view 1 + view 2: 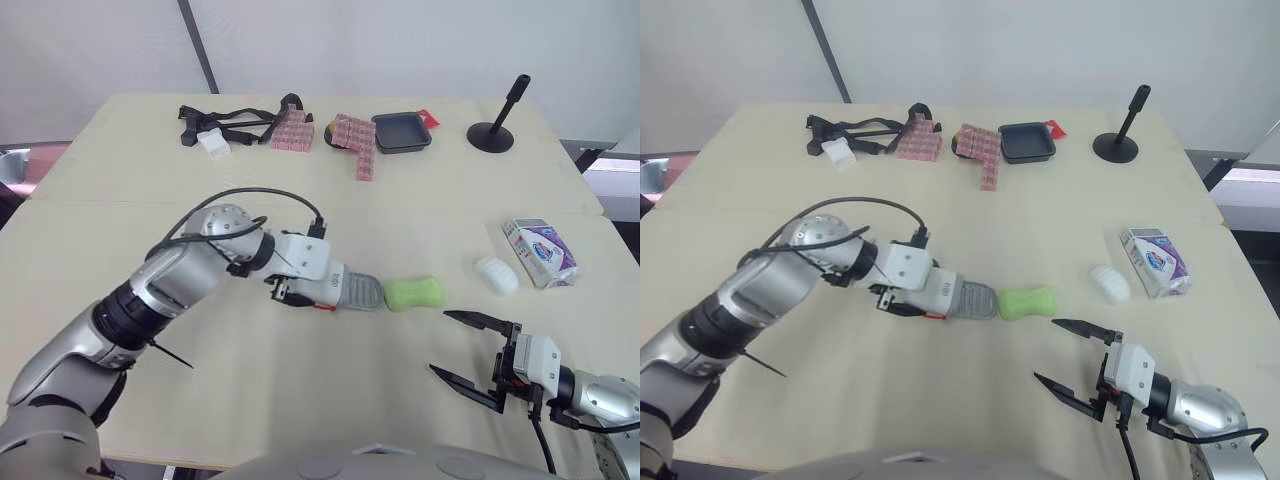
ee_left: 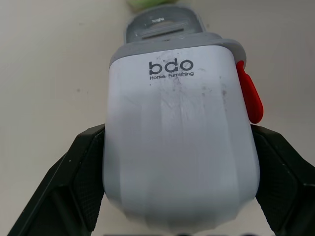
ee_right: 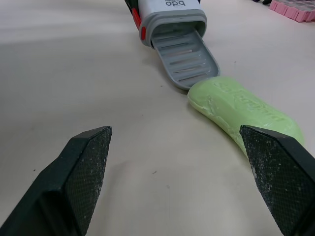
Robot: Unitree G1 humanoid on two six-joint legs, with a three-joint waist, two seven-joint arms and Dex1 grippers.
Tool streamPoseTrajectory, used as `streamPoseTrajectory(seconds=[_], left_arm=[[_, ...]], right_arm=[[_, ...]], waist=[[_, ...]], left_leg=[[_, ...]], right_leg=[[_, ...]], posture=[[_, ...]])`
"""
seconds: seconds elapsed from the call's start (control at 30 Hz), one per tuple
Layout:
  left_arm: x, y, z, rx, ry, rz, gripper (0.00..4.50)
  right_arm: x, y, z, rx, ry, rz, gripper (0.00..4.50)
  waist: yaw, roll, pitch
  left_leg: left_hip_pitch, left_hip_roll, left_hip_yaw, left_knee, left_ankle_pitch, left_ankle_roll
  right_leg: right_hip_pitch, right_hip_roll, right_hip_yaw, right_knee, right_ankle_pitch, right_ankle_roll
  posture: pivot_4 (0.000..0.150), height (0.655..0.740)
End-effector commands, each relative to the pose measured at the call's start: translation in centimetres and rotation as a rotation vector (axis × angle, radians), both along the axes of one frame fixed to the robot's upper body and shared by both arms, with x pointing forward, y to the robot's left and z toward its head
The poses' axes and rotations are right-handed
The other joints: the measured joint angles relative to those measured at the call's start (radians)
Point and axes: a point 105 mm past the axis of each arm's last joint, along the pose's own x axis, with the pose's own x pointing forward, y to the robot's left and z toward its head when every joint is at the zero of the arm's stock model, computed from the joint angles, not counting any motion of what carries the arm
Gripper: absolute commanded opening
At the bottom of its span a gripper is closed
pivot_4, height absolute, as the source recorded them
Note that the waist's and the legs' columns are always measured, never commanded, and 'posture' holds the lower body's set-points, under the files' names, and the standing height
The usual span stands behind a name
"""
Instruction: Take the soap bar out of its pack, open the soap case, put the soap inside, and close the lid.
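Observation:
My left gripper (image 1: 312, 290) is shut on the white soap case (image 2: 179, 142), holding it low over the middle of the table. The case's grey inner tray (image 1: 366, 293) is slid out toward the right. A green soap bar (image 1: 415, 292) lies on the table with one end touching the tray's lip, as the right wrist view shows for the soap (image 3: 246, 113) and tray (image 3: 184, 59). My right gripper (image 1: 440, 342) hovers open near the front edge, a short way in front of the soap, with nothing between its fingers. The white and purple soap pack (image 1: 540, 251) lies at the right.
A white oval object (image 1: 496, 275) lies beside the pack. Along the far edge are black straps (image 1: 230, 122), pink blocks (image 1: 355, 138), a black tray (image 1: 401, 131) and a black stand (image 1: 495, 130).

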Motion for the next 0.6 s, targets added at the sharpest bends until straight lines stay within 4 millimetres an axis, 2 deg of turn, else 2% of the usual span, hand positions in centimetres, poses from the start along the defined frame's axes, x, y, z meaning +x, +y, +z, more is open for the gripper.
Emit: streamPoseTrajectory(seconds=[0.03, 0.37, 0.6], left_arm=[[0.7, 1.6, 0.8, -0.03, -0.024, 0.005, 3.48], [1.5, 4.4, -0.4, -0.136, -0.016, -0.004, 3.48], [1.9, 4.4, -0.9, -0.165, -0.029, -0.005, 3.48]], right_arm=[[0.0, -0.3, 0.3, -0.01, -0.021, 0.003, 4.47], [0.5, -0.6, 0.7, -0.016, -0.029, 0.0, 4.47], [0.4, -0.8, 0.6, -0.023, -0.027, 0.004, 4.47]], waist=[[0.001, 0.0, 0.0], [0.002, 0.0, 0.0], [0.003, 0.0, 0.0]], left_leg=[[0.0, 0.0, 0.0, 0.0, 0.0, 0.0], [0.0, 0.0, -0.001, 0.0, 0.0, 0.0], [0.0, 0.0, 0.0, 0.0, 0.0, 0.0]], right_leg=[[0.0, 0.0, 0.0, 0.0, 0.0, 0.0], [0.0, 0.0, -0.001, 0.0, 0.0, 0.0], [0.0, 0.0, -0.001, 0.0, 0.0, 0.0]], posture=[[0.15, 0.74], [0.15, 0.74], [0.15, 0.74]])
